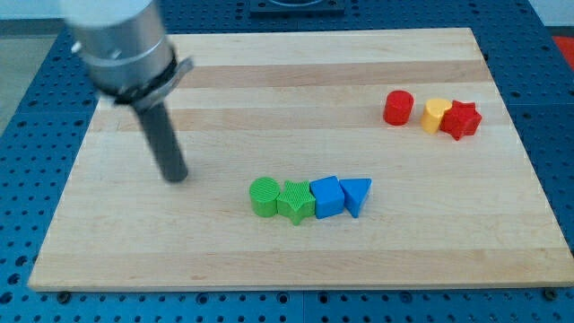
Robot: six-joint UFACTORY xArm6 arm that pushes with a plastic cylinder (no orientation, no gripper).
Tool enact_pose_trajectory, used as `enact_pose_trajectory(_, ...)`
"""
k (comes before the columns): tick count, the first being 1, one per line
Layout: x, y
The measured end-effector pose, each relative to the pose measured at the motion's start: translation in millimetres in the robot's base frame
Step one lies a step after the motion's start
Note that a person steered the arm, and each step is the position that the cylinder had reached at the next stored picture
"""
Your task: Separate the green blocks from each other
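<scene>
A green cylinder (264, 196) and a green star block (295, 202) sit touching side by side near the board's lower middle. They head a row with a blue cube (327, 196) and a blue triangular block (356, 195) to the right. My tip (175, 177) is moving just over the board to the left of the green cylinder, about a hand's width away, touching no block.
A red cylinder (398, 108), a yellow heart-shaped block (436, 115) and a red star block (461, 119) stand at the view's upper right. The wooden board (269, 81) lies on a blue perforated table (556, 108).
</scene>
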State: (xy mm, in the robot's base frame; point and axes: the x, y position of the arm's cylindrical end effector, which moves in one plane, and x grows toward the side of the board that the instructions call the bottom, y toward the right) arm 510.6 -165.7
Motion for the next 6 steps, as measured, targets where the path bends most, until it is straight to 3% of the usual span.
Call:
enact_pose_trajectory(1, 67, 41)
enact_pose_trajectory(2, 100, 113)
enact_pose_trajectory(3, 107, 169)
enact_pose_trajectory(5, 47, 184)
enact_pose_trajectory(6, 29, 157)
